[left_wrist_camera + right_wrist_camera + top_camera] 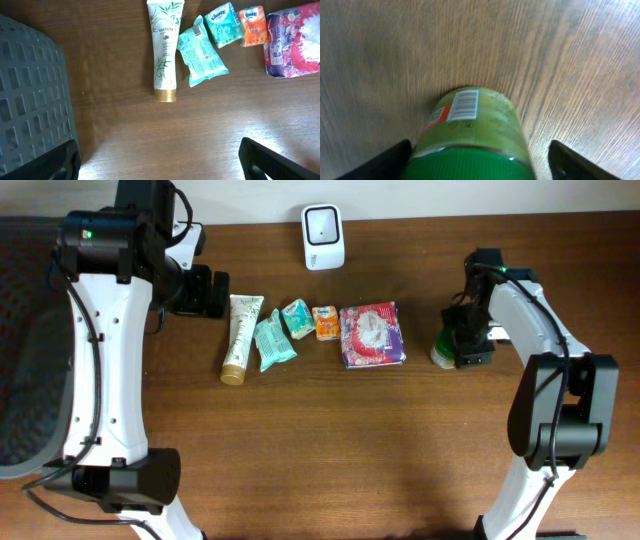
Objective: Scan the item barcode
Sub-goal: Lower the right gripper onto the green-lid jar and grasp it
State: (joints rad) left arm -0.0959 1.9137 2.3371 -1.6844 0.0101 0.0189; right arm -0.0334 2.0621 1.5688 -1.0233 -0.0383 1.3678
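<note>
A green-lidded jar (443,350) with a pale green label stands at the right of the table. In the right wrist view its barcode (464,105) is on the side of the jar (480,127). My right gripper (468,340) (482,161) straddles the jar. The left finger (395,159) is against the jar and a gap remains at the right finger (575,162), so it is open. The white scanner (323,236) stands at the back centre. My left gripper (205,292) (160,160) hangs open over bare wood.
A row of items lies mid-table: a Pantene tube (240,338) (166,50), a teal packet (272,343) (202,52), a Kleenex pack (297,318) (225,24), an orange pack (325,323) (252,26), a purple-pink pack (371,334) (295,45). A grey basket (30,380) (30,100) sits at the left.
</note>
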